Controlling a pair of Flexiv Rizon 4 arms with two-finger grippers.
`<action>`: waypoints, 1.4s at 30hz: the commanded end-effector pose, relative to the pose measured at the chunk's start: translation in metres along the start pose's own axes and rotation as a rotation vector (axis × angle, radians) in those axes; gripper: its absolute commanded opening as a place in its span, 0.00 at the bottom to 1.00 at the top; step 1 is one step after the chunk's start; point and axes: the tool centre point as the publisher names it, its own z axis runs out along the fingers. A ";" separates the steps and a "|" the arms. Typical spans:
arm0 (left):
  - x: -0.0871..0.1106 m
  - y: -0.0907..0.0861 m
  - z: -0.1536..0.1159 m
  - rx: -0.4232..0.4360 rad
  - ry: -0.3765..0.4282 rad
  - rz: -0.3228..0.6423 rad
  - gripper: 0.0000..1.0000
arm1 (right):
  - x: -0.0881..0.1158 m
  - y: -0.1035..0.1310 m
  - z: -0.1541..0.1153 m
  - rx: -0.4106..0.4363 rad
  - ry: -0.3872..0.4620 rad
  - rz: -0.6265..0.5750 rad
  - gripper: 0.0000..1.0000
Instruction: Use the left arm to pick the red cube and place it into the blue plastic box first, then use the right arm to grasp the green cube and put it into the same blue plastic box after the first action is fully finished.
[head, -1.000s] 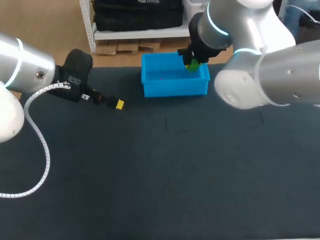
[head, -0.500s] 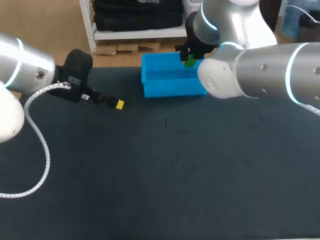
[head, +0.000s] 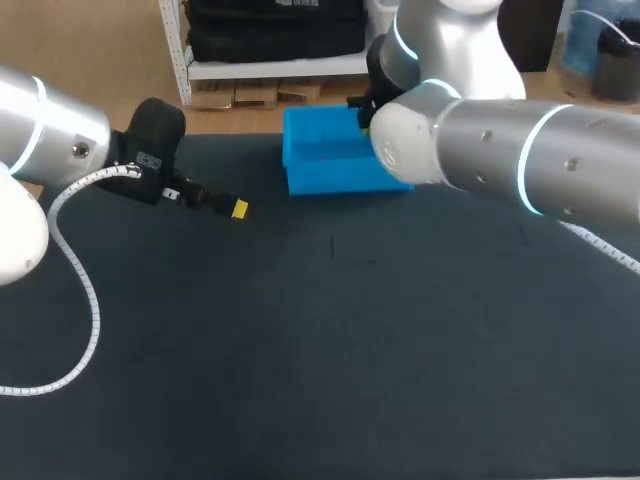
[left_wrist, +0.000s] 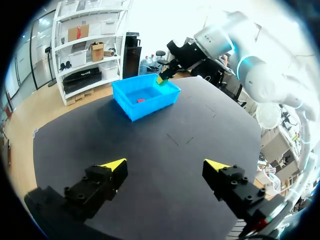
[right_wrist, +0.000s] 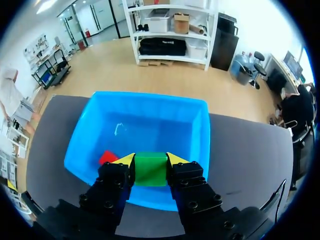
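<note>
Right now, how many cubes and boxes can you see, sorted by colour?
Red cube: 1
Green cube: 1
Blue box: 1
Total: 3

A dark, matte worktop (head: 330, 380) spreads across the scene, plain and even in tone. Near its middle are a few faint thin marks (head: 333, 246), short lines set slightly apart, with another faint one further toward the right side.
</note>
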 end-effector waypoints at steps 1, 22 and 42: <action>0.002 0.001 -0.001 0.006 -0.007 0.003 1.00 | -0.011 0.000 0.010 -0.001 0.049 -0.002 0.00; 0.002 0.001 -0.001 0.006 -0.007 0.003 1.00 | -0.008 -0.002 0.011 0.000 0.109 0.000 1.00; 0.002 0.001 -0.001 0.006 -0.007 0.003 1.00 | 0.023 0.009 -0.067 -0.120 0.041 -0.067 1.00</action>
